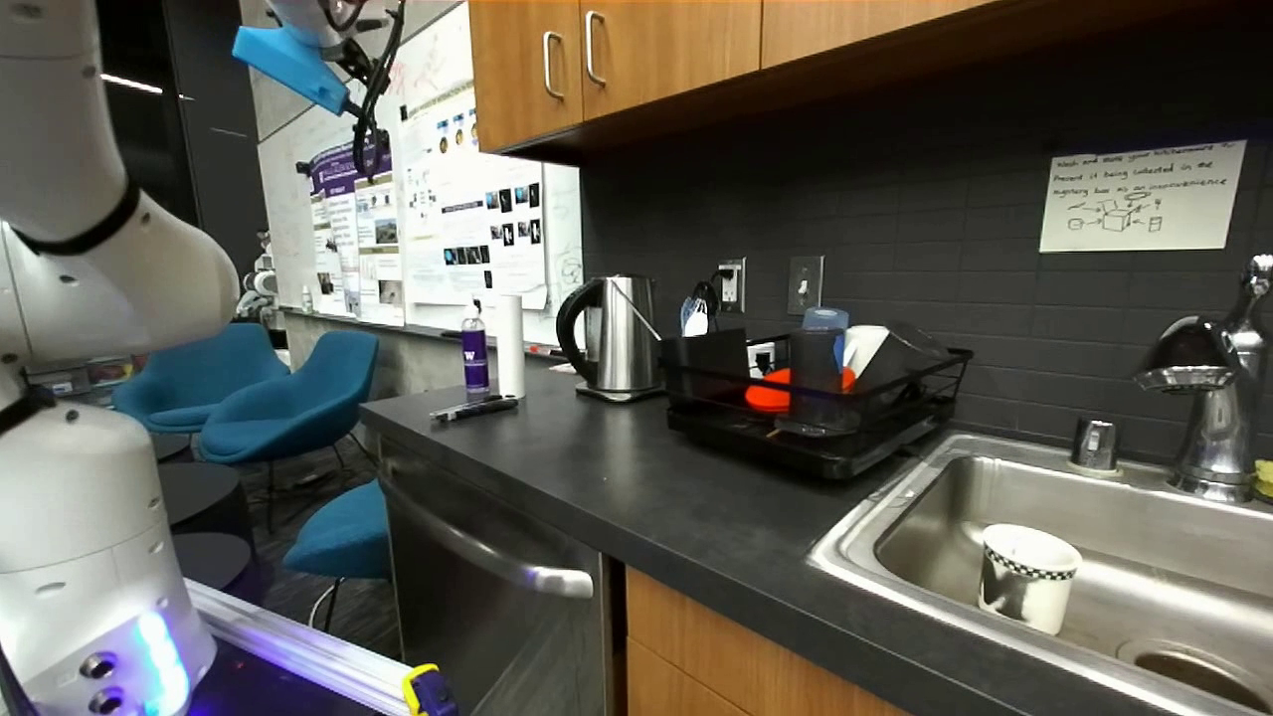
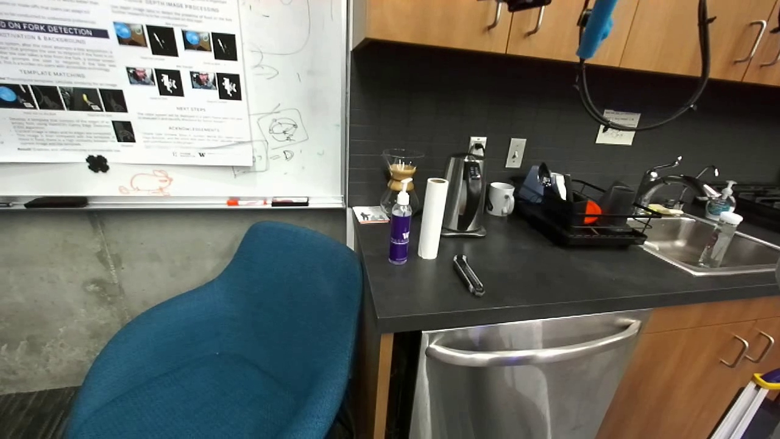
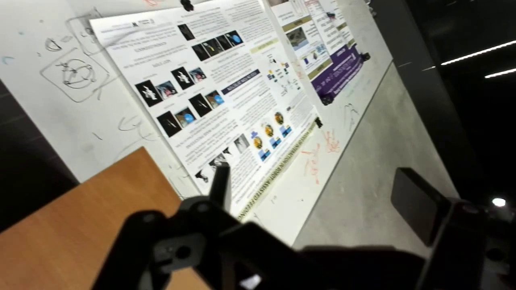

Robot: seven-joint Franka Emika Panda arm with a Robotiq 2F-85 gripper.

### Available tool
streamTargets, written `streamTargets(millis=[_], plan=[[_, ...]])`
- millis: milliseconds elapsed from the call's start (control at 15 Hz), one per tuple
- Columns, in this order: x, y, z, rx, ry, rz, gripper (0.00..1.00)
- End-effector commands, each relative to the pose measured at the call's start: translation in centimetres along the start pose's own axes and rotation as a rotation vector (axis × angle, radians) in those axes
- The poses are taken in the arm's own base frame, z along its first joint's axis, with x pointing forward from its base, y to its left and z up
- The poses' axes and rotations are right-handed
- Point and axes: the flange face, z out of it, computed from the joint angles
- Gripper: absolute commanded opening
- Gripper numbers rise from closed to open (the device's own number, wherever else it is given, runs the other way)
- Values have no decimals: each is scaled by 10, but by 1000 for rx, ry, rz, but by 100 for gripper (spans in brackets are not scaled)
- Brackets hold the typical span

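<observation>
My gripper (image 3: pixel 320 195) is open in the wrist view, its black fingers far apart and nothing between them. Beyond it appear the whiteboard (image 3: pixel 282 221) and a printed poster (image 3: pixel 242 100), seen tilted. A wooden cabinet (image 3: pixel 100 237) fills the lower left there. In an exterior view the gripper (image 1: pixel 370 154) hangs high in the air, left of the cabinets. Well below, on the dark counter (image 1: pixel 557 438), stand a steel kettle (image 1: pixel 632 338), a purple spray bottle (image 1: pixel 475 353) and a white roll (image 1: pixel 510 348). Near them lies a black, knife-like tool (image 2: pixel 468 275).
Wooden upper cabinets (image 1: pixel 656 60) hang over the counter. A black dish rack (image 1: pixel 756 452) with dishes sits beside the sink (image 1: pixel 845 542), which holds a checkered mug (image 1: pixel 1024 587). A loose cable (image 2: pixel 646 127) loops below the arm. A blue chair (image 2: pixel 262 317) stands by the counter's end.
</observation>
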Motion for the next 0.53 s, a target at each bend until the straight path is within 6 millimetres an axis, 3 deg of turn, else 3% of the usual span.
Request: streamTargets(millis=[0,467], plan=[[-5,26,19,-159,-6,53,100],[-5,115,24,-450,-2,22,100]])
